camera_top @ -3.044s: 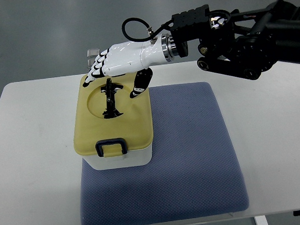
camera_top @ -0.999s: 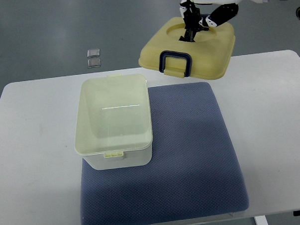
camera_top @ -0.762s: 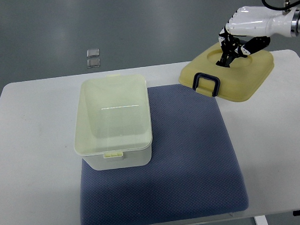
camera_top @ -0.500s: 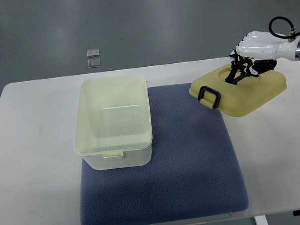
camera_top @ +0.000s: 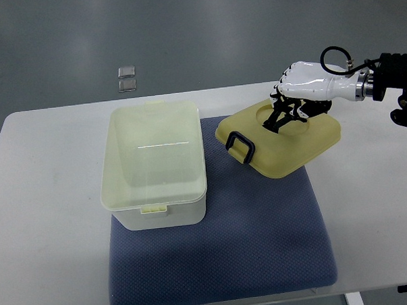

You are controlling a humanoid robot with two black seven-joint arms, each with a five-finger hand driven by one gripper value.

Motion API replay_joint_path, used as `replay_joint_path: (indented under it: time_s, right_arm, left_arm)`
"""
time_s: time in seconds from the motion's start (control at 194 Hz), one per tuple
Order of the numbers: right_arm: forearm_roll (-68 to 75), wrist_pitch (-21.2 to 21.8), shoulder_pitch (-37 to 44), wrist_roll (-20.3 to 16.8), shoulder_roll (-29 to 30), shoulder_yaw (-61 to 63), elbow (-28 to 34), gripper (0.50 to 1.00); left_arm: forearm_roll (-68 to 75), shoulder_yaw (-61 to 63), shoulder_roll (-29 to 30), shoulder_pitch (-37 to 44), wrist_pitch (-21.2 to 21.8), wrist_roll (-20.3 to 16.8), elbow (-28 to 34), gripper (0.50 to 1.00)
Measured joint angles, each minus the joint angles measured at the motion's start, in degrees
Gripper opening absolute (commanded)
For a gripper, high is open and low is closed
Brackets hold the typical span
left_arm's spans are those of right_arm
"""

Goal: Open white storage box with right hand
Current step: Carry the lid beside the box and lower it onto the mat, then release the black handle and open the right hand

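Note:
The white storage box point(camera_top: 153, 167) stands open on the left part of the blue mat, its inside empty. Its yellow lid point(camera_top: 282, 140) with a dark blue latch loop point(camera_top: 242, 145) is held tilted in the air over the mat's upper right corner. My right hand point(camera_top: 290, 101), white with black fingers, comes in from the right edge and is shut on the black handle in the lid's round recess. The left arm is out of view.
A blue padded mat point(camera_top: 261, 238) covers the middle of the white table point(camera_top: 51, 227). Two small clear squares point(camera_top: 126, 78) lie on the grey floor beyond the table's far edge.
The lid, lifted off the box and carried up and right, has come down and moved left over the mat's upper right corner, still in my right hand.

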Motion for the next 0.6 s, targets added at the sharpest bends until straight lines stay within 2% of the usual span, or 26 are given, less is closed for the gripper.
replay_joint_path:
  time_s: [0.273,0.597]
  right_arm:
    - [0.0,-1.1,-1.0,0.0,4.7,0.0,-0.9,0.5]
    - [0.0,-2.1,-3.3,0.0,5.7,0.0,-1.0,0.5]
  left_arm:
    - [0.0,0.0,0.0,0.0,0.0,0.0,0.0,1.0]
    - [0.0,-0.1,0.0,0.0,0.0,0.0,0.0,1.0]
